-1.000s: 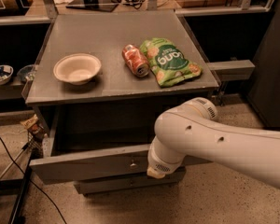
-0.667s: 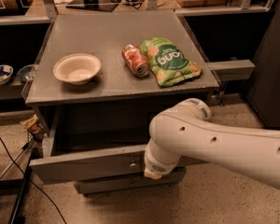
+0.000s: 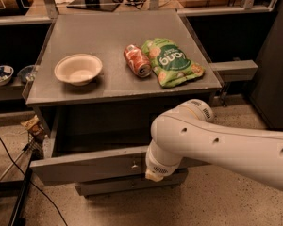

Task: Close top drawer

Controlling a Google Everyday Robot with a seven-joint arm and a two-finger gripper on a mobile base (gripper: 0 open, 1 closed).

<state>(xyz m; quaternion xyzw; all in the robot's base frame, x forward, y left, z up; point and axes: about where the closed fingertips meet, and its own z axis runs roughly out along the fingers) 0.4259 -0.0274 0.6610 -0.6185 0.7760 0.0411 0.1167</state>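
**Top drawer stands pulled out, arm's end at its front panel**

At the far left, a blue-patterned bowl (image 3: pixel 0 74) sits on a low dark shelf beside the grey cabinet (image 3: pixel 108 29). Below it, a crumpled snack wrapper (image 3: pixel 31 125) lies near the cabinet's left corner, and black cables (image 3: pixel 14 159) run over the speckled floor.

On the cabinet's top, a pale paper bowl (image 3: pixel 79 68) stands upright toward the left. Right of it, a red soda can (image 3: pixel 137 60) lies on its side, touching or just beside a green chip bag (image 3: pixel 172 61) that lies flat.

Under the top, the top drawer (image 3: pixel 85 166) is open: its long grey front panel sits well forward of the cabinet body, with the dark inside showing behind it. The small metal knob (image 3: pixel 134 164) is at the panel's centre. A slimmer drawer front (image 3: pixel 118 186) shows below it.

The white robot arm (image 3: pixel 226 145) reaches in from the right. The gripper (image 3: pixel 154 175) is at the arm's end, against the front panel just right of the knob. The arm hides most of it, so it cannot be told whether it is released or clenched.
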